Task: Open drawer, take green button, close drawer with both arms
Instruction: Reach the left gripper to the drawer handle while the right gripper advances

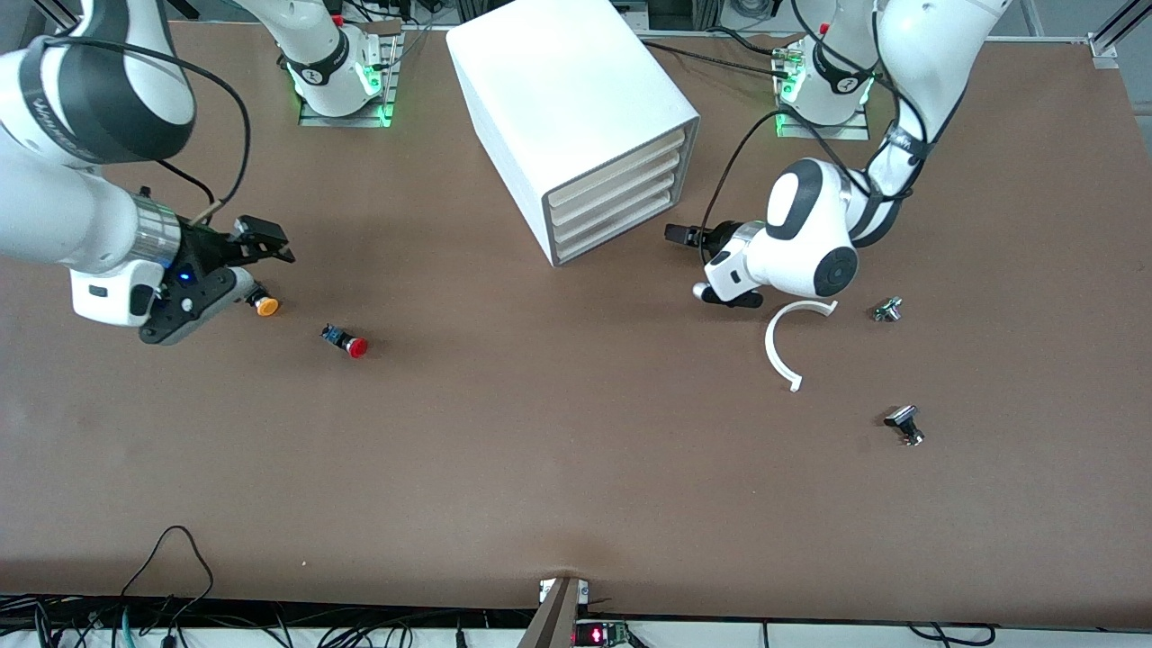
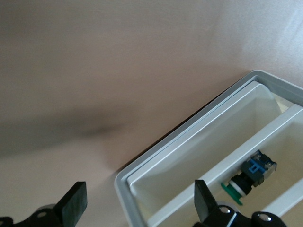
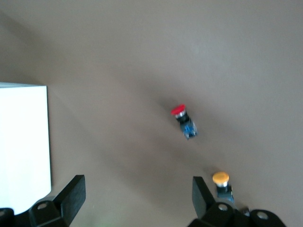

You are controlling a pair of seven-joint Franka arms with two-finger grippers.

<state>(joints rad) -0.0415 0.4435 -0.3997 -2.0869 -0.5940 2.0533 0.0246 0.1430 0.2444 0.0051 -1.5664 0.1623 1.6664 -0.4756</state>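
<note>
The white cabinet [image 1: 567,99] stands between the arms' bases, with its four cream drawer fronts flush. The drawer [image 1: 614,232] is the second lowest one and is closed. My left gripper [image 1: 681,236] is open, low and just in front of the drawers. In the left wrist view the left gripper [image 2: 140,194] straddles a lower corner of the cabinet front [image 2: 124,189]. There the green-capped button [image 2: 242,182] lies in a white tray. My right gripper [image 1: 265,241] hangs open over the table at the right arm's end, empty in the right wrist view [image 3: 137,189].
A yellow-capped button [image 1: 265,306] [image 3: 221,178] lies beside the right gripper. A red-capped one [image 1: 351,344] [image 3: 182,118] lies nearer the front camera. At the left arm's end lie a white curved strip [image 1: 785,351] and two small metal parts [image 1: 887,310] [image 1: 905,425].
</note>
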